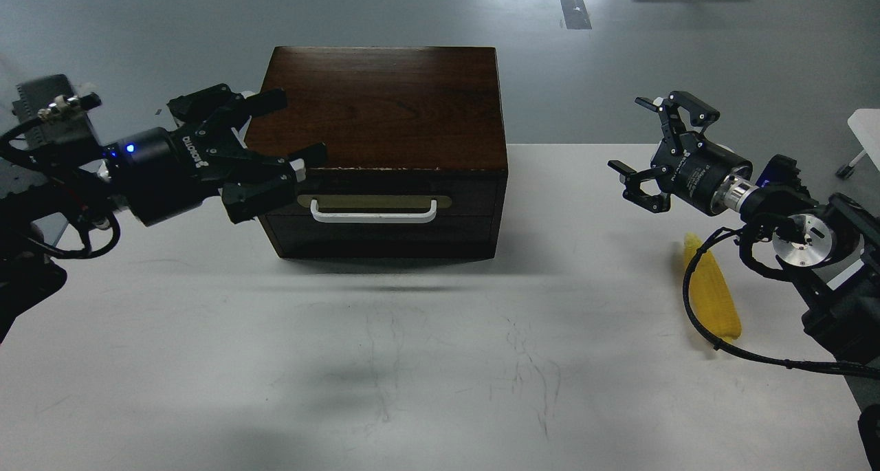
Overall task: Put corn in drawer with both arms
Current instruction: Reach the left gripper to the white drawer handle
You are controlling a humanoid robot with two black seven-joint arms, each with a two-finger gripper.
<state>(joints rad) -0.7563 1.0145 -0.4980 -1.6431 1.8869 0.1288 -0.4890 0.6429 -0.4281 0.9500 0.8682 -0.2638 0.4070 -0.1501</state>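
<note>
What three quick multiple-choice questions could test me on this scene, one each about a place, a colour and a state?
1. Where does the corn lie?
A. on top of the box
B. on the table, right of the box
C. inside the drawer

2. What colour is the handle of the drawer?
A. white
B. red
C. black

3. How does the drawer stand?
A. pulled fully out
B. taken out of the box
C. shut

Answers:
1. B: the cob rests on the white table below the right gripper.
2. A: a white bar on a brass-coloured plate.
3. C: its front sits flush with the box, while the open left gripper is at its left corner.
</note>
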